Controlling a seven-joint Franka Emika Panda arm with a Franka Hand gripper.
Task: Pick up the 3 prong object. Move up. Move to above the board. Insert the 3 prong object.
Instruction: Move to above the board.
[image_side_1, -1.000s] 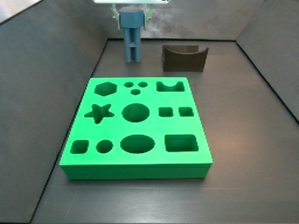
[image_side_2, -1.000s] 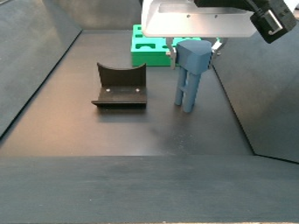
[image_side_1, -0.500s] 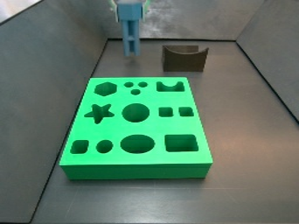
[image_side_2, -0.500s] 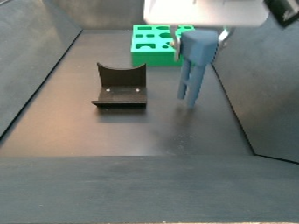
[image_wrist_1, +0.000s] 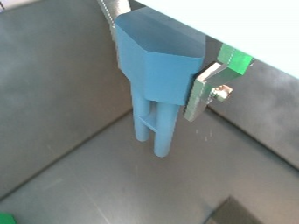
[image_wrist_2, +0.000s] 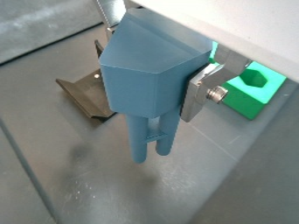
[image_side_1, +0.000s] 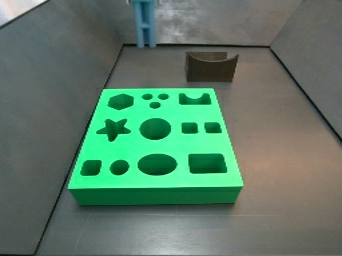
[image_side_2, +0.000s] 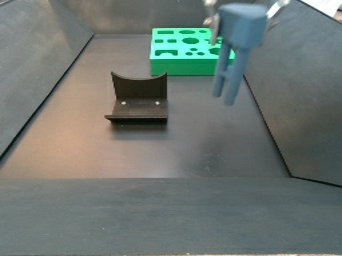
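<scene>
1. Light-blue and slim, the 3 prong object (image_wrist_1: 158, 83) sits clamped in my tool (image_wrist_2: 152, 66); in both wrist views I see a silver finger (image_wrist_1: 207, 85) flat against the side of its blocky head, prongs hanging below.
2. In a side view the piece (image_side_2: 237, 45) hangs clear of the dark surface (image_side_2: 160, 150), near the far wall, with nothing touching the prong tips. In a side view from the board's end I only catch its lower part (image_side_1: 143, 22) at the top edge, so the tool itself is out of that picture.
3. I judge the lift to be under way or done; the carry to above the board (image_side_1: 158, 145) comes next. The bright-green board lies well apart from the piece, with its three small dots (image_side_1: 156, 98) on the top face.
4. A dark brown block (image_side_1: 211, 65) stands between the far wall and the board, off to one side. If I travel too low, the prongs could clip it or the board's edge.
5. My main worry is the prongs: thin and long, so any tilt in the grip would put the tips off the three holes, and pressing down then could bend them or push the piece askew in the fingers.
6. I cannot tell from here whether the piece hangs truly plumb, so I would check that before descending.
</scene>
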